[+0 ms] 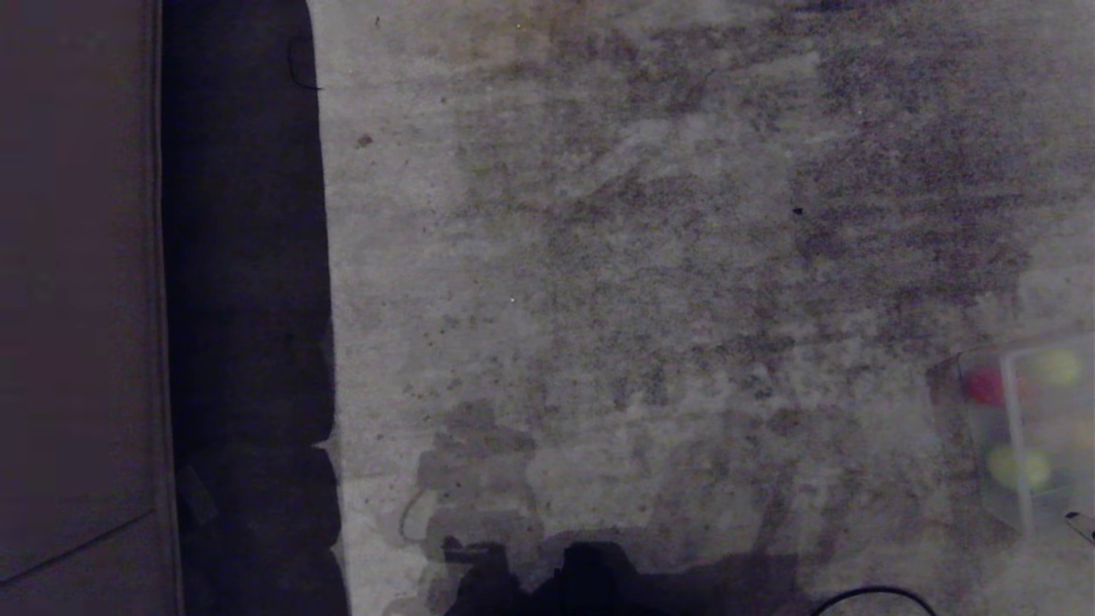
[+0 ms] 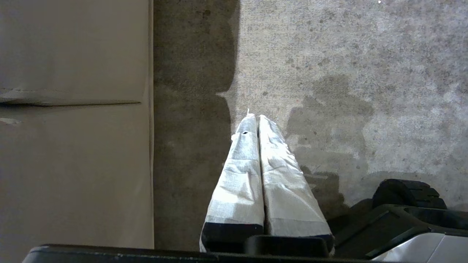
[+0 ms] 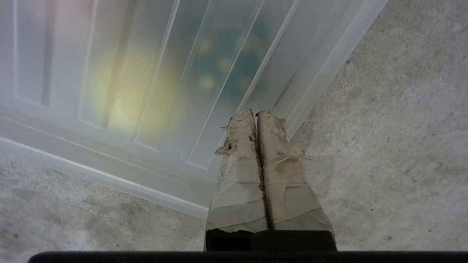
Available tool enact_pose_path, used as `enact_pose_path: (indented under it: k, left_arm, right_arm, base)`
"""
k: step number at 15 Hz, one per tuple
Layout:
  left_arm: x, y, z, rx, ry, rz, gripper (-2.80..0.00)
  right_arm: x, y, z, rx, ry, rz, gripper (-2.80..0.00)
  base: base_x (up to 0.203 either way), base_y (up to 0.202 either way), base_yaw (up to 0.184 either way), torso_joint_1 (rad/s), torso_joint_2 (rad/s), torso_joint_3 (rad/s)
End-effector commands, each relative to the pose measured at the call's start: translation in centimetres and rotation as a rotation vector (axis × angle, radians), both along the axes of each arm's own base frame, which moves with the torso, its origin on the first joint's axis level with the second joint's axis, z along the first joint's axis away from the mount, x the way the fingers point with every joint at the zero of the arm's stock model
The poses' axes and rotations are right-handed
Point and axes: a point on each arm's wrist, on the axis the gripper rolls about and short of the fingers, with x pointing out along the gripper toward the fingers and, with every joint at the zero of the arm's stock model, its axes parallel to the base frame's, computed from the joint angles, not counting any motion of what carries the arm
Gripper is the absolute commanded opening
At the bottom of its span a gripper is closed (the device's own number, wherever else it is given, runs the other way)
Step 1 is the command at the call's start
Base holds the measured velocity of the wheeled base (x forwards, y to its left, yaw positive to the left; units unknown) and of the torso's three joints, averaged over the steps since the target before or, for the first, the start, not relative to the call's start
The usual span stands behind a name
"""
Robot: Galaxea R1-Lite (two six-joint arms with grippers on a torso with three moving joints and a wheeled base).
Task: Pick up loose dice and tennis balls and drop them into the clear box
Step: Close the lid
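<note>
Carpet (image 1: 650,257): we log it as the largest item, pale and mottled, filling most of the head view. No loose die or ball shows on it.

Panel (image 3: 153,91): ribbed, translucent, lying flat across the box at the far right edge of the scene. Through it we make out a yellow-green ball (image 3: 131,98) and a dark green die (image 3: 226,62) as blurred patches.

Box (image 1: 1026,428): clear, on the carpet at the right edge of the head view, partly cut off. Inside we count a red die (image 1: 984,385) at its left side, one ball beyond it at the far right and another ball (image 1: 1018,466) nearer us. The other dice we cannot find.

Right claw (image 3: 256,114): jaws pressed together, holding nothing; its tips hang over the panel's corner, just beside the green die's patch.

Left claw (image 2: 255,117): jaws together, empty, parked over bare carpet at the left, well apart from the box.

Step in hand: we judge the gathering largely done, with the right claw at the box. Next move: check for strays; any further pickup calls for opening the jaws first.
</note>
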Motion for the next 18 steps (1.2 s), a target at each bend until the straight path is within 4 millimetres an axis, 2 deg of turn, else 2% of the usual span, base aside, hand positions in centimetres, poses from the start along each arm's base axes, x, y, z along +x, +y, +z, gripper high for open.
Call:
enact_pose_path:
  k: [1,4,12,16,18]
  left_arm:
    - [0.0,0.0,0.0,-0.001,0.003,0.0,-2.8]
    - [0.0,0.0,0.0,-0.001,0.003,0.0,-2.8]
    - [0.0,0.0,0.0,-0.001,0.003,0.0,-2.8]
    - [0.0,0.0,0.0,-0.001,0.002,0.0,-2.8]
    - [0.0,0.0,0.0,-0.001,0.003,0.0,-2.8]
  right_arm:
    - [0.2,-0.1,0.0,-0.008,-0.009,0.006,-2.8]
    - [0.4,0.0,-0.3,-0.034,-0.025,0.013,-2.8]
    - [0.3,0.0,1.7,-0.061,-0.047,0.011,-2.8]
    - [-0.3,0.8,3.9,-0.066,-0.059,0.019,-2.8]
    - [-0.8,1.8,6.9,-0.09,-0.096,0.062,-2.8]
  base:
    - [0.0,0.0,0.0,0.0,0.0,0.0]
    - [0.0,0.0,0.0,0.0,0.0,0.0]
    - [0.0,0.0,0.0,0.0,0.0,0.0]
    - [0.0,0.0,0.0,0.0,0.0,0.0]
    - [0.0,0.0,0.0,0.0,0.0,0.0]
